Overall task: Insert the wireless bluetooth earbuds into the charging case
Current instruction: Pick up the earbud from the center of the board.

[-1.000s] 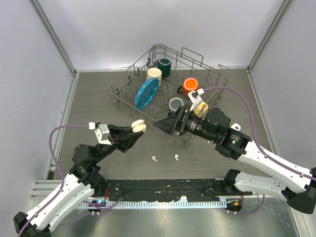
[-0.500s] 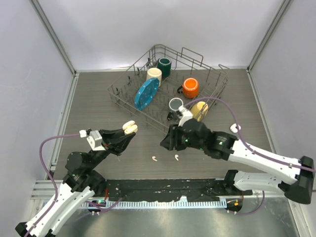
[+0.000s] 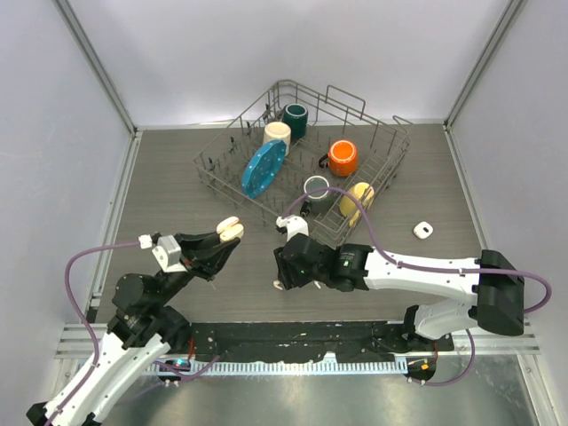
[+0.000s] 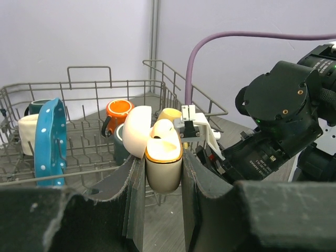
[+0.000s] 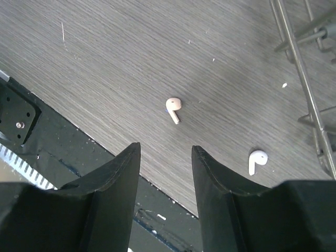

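My left gripper (image 3: 224,238) is shut on a cream charging case (image 3: 230,229) and holds it above the table with its lid open. In the left wrist view the case (image 4: 164,167) sits upright between the pads, lid (image 4: 137,130) tipped back to the left. My right gripper (image 3: 284,273) hovers open and empty low over the table's near edge. In the right wrist view a cream earbud (image 5: 174,108) lies just beyond the open gripper (image 5: 165,149), and a white earbud (image 5: 256,160) lies to its right. Both earbuds peek out in the top view.
A wire dish rack (image 3: 390,146) at the back holds a blue plate (image 3: 263,167) and several mugs, one orange (image 3: 343,156). A small white case (image 3: 423,230) lies on the table at right. The black base strip (image 5: 31,113) borders the table right by the earbuds.
My right arm has swung from beside the rack down to hover over the earbuds. My left gripper has drawn back to the left with the case.
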{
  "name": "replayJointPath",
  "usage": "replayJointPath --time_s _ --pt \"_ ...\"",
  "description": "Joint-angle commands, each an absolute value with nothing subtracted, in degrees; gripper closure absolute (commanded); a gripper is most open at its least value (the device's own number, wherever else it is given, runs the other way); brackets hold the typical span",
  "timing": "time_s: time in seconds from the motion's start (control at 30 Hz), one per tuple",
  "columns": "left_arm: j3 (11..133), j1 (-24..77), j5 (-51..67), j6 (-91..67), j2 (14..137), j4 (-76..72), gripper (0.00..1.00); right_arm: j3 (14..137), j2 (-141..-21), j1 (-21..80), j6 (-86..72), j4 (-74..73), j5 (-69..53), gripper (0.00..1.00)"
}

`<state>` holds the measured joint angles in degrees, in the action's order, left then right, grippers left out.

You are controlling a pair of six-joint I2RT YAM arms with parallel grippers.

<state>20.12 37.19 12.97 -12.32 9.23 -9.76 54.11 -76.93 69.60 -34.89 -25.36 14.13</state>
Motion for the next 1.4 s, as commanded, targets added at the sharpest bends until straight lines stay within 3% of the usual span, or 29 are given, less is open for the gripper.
replayJointPath --time_s 0.0,0.4,1.37 --pt "22.4 37.4 11.9 -11.2 7.8 -9.8 1.00 55.5 -78.3 70.0 -30.6 -20.7 17.0 0.50" --pt "24.3 37.4 12.1 -10.3 10.5 -9.7 1.00 59.4 -86.3 71.9 -26.5 -20.6 18.4 0.46" --pt "23.8 37.4 10.7 -10.5 7.0 -6.9 1.00 59.0 -97.2 72.0 -24.3 -14.8 14.3 0.53"
